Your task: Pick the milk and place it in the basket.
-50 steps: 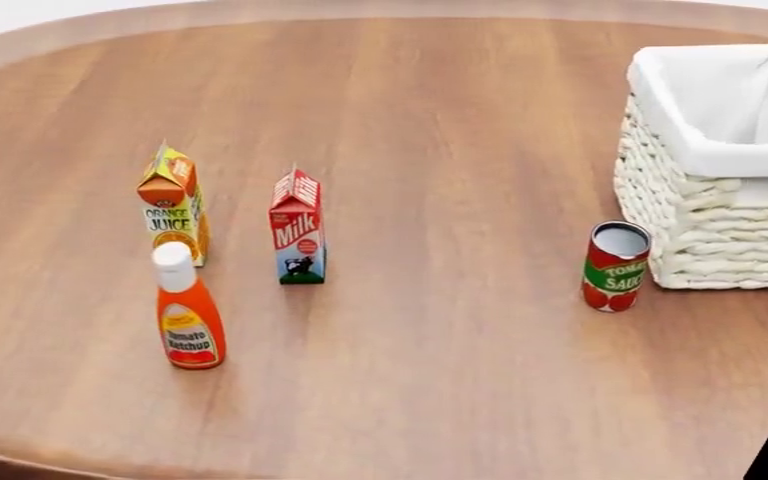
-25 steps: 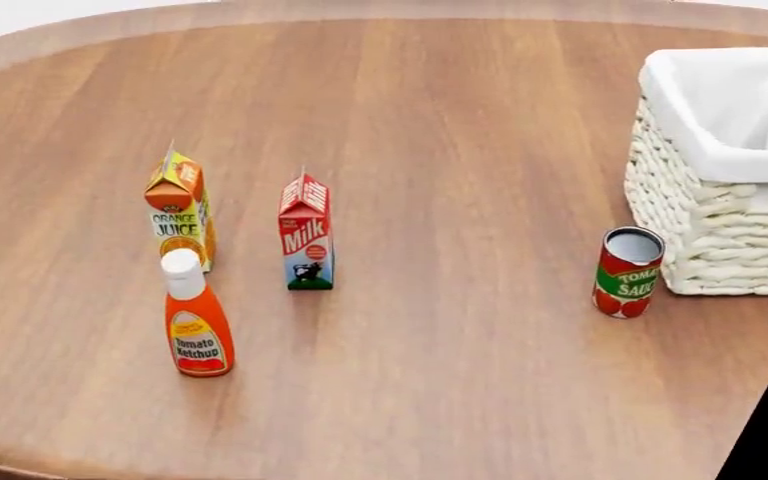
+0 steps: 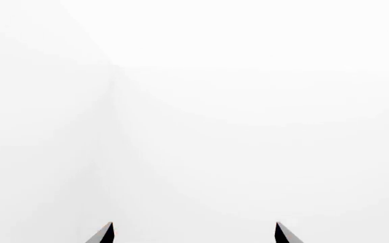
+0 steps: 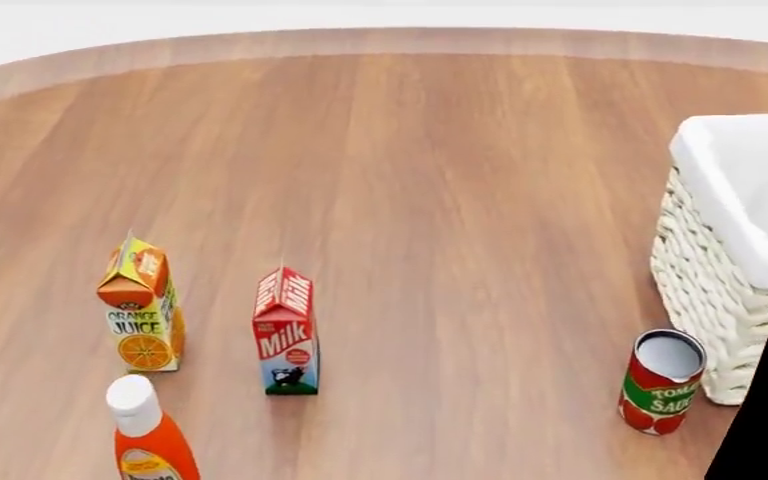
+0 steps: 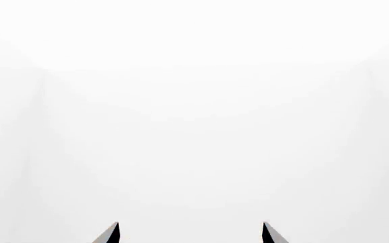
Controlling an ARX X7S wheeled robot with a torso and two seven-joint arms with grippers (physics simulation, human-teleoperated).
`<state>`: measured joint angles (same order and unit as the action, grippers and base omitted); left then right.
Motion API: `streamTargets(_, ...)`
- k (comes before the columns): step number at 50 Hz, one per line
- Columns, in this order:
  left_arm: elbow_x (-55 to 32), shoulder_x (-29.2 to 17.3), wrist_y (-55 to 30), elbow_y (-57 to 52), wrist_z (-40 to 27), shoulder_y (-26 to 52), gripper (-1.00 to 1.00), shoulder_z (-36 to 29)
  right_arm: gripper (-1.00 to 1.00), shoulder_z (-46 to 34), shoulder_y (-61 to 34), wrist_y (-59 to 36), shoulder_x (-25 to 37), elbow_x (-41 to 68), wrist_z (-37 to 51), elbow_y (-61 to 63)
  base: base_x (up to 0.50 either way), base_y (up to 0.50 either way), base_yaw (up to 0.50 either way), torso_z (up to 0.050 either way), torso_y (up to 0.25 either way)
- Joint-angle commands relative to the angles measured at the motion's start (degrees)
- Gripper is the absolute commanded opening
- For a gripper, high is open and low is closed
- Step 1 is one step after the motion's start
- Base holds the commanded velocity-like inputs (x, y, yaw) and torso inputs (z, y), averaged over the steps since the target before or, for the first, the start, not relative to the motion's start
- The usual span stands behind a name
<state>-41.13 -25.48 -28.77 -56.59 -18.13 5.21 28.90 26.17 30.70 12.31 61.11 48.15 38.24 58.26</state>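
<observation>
A: Where is the milk (image 4: pixel 285 332)?
B: Upright on the table (image 4: pixel 464 200), well apart from the basket (image 4: pixel 731 270) at its right edge.
A: The claws?
B: Left gripper (image 3: pixel 193 234) and right gripper (image 5: pixel 189 234) both spread wide, holding nothing.

The milk (image 4: pixel 285 331) stands upright on the table (image 4: pixel 464 200) with bare wood behind it and to its right. The orange juice carton (image 4: pixel 140 318) stands near its left; the ketchup bottle (image 4: pixel 148 434) stands left and nearer. Between milk and basket (image 4: pixel 738 245), the sauce can (image 4: pixel 660 381) stands just beside the basket's near corner.
</observation>
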Motion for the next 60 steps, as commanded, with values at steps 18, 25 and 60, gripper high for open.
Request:
streamTargets(18,1.58,0.41,1.51,0.46,0.61,-0.95,1.00,0.00,1.00,-0.18,0.31,0.41,-0.01,-2.44,-0.77,0.05,0.50,0.00,0.00,0.000,0.001)
streamTargets(25,1.59,0.22,1.78,0.65,0.42,-1.05,1.00,-0.28,1.00,-0.64,0.16,0.69,0.16,-2.48,-0.75,-0.13,0.50,0.00,0.00,0.000,0.001)
streamTargets(60,1.37,-0.94,2.94,0.95,-0.63,-1.65,1.00,-1.16,1.00,-4.42,-1.75,0.15,1.78,-4.30,0.21,-1.26,0.38,0.00,0.00,0.000,0.001)
